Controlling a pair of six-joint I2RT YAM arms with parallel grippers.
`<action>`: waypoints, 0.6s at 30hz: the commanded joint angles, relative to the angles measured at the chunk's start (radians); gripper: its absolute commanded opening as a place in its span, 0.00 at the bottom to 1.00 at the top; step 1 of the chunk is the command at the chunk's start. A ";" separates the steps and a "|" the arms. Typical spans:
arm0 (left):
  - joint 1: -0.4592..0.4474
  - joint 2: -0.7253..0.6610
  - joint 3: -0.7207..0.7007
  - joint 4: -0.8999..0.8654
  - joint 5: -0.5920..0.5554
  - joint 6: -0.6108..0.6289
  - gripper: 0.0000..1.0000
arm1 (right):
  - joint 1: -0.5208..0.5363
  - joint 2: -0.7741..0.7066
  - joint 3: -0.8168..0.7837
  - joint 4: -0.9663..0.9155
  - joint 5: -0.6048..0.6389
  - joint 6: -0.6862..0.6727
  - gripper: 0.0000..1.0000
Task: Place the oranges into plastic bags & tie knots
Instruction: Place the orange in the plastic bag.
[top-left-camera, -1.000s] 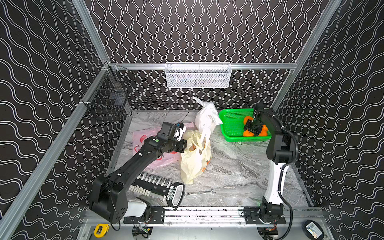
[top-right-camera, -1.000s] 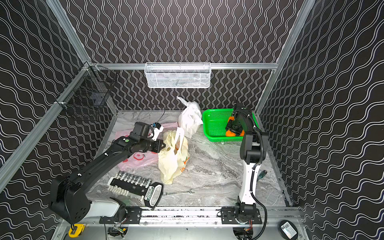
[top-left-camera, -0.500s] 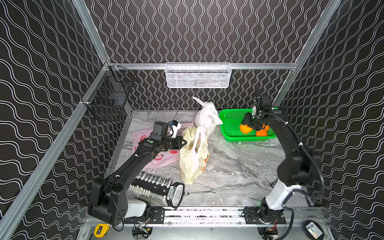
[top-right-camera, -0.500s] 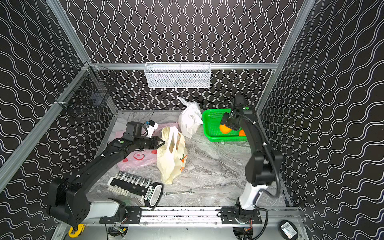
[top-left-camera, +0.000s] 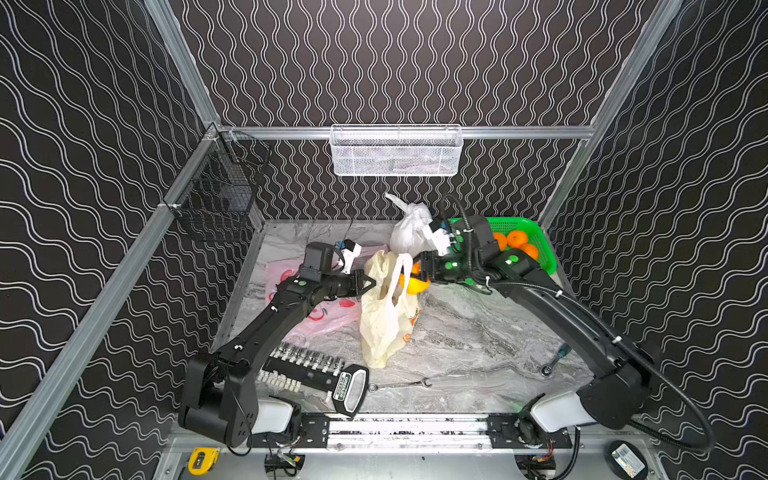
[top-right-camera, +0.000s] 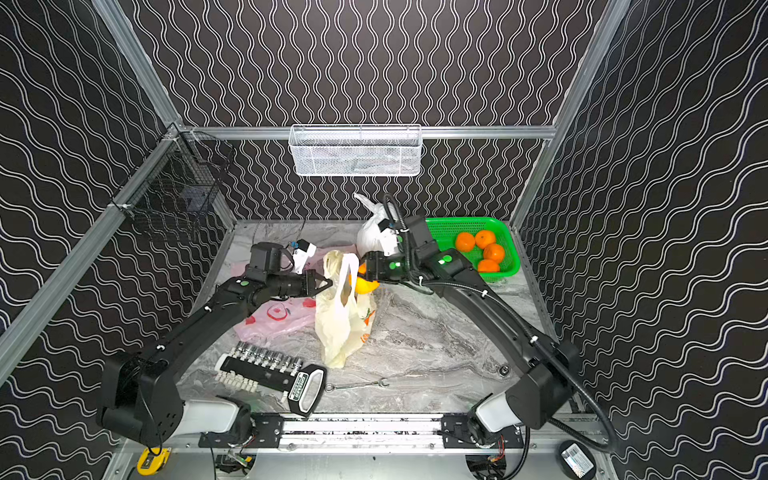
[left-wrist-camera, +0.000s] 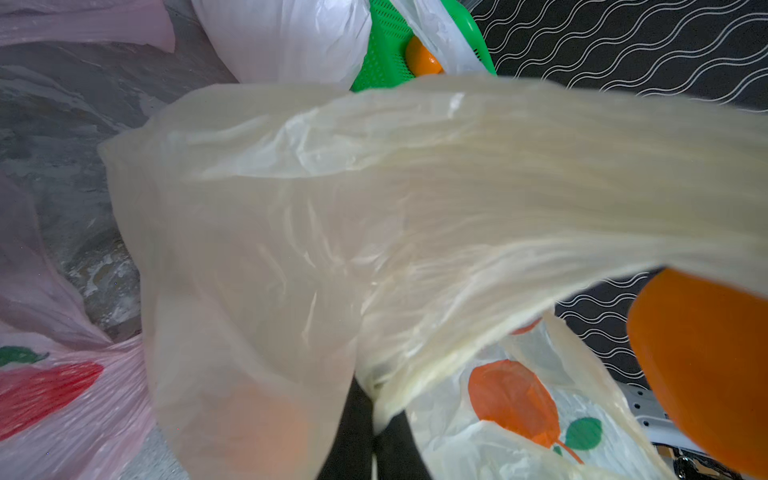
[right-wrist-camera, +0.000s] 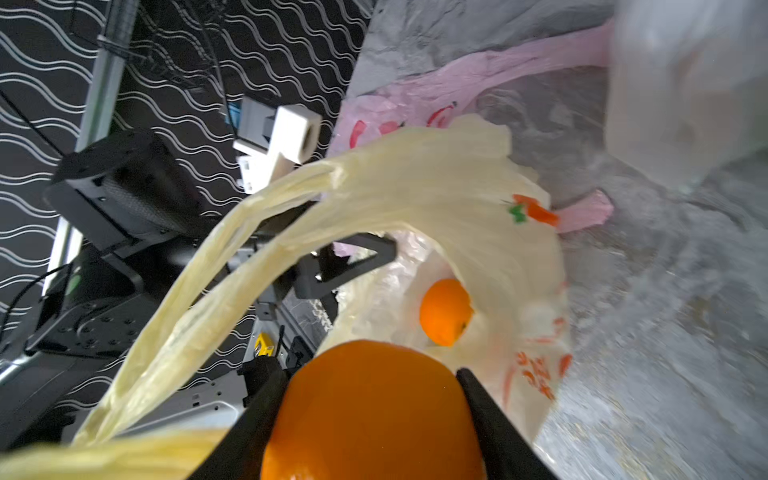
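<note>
The yellowish plastic bag (top-left-camera: 384, 320) (top-right-camera: 340, 320) stands mid-table with its mouth held up. My left gripper (top-left-camera: 371, 284) (left-wrist-camera: 376, 446) is shut on the bag's handle at its left edge. My right gripper (top-left-camera: 419, 275) (right-wrist-camera: 368, 374) is shut on an orange (top-left-camera: 415, 286) (right-wrist-camera: 374, 415), just above the right side of the bag's mouth. One orange (right-wrist-camera: 444, 312) lies inside the bag. Several more oranges (top-left-camera: 517, 242) (top-right-camera: 484, 249) sit in the green basket (top-left-camera: 540, 266). A white bag (top-left-camera: 409, 230) with a knot on top stands behind. A pink bag (top-left-camera: 320, 309) lies flat under my left arm.
A socket set (top-left-camera: 309, 368) lies at the front left. A wrench (top-left-camera: 399, 384) and a ratchet (top-left-camera: 552, 362) lie at the front. A white mesh basket (top-left-camera: 395, 151) hangs on the back wall and a black wire basket (top-left-camera: 220, 199) on the left rail.
My right arm has swung from the green basket over to the yellowish bag's mouth, carrying an orange. My left gripper has kept its hold and shifted the bag slightly.
</note>
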 joint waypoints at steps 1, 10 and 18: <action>0.004 -0.008 0.003 0.033 0.038 0.021 0.00 | 0.029 0.046 0.027 0.104 -0.052 0.020 0.43; 0.012 -0.044 -0.034 0.068 0.031 -0.015 0.00 | 0.080 0.206 0.067 0.052 0.067 0.016 0.59; 0.048 -0.063 -0.065 0.075 0.050 -0.030 0.00 | 0.082 0.111 0.052 0.035 0.165 -0.013 0.90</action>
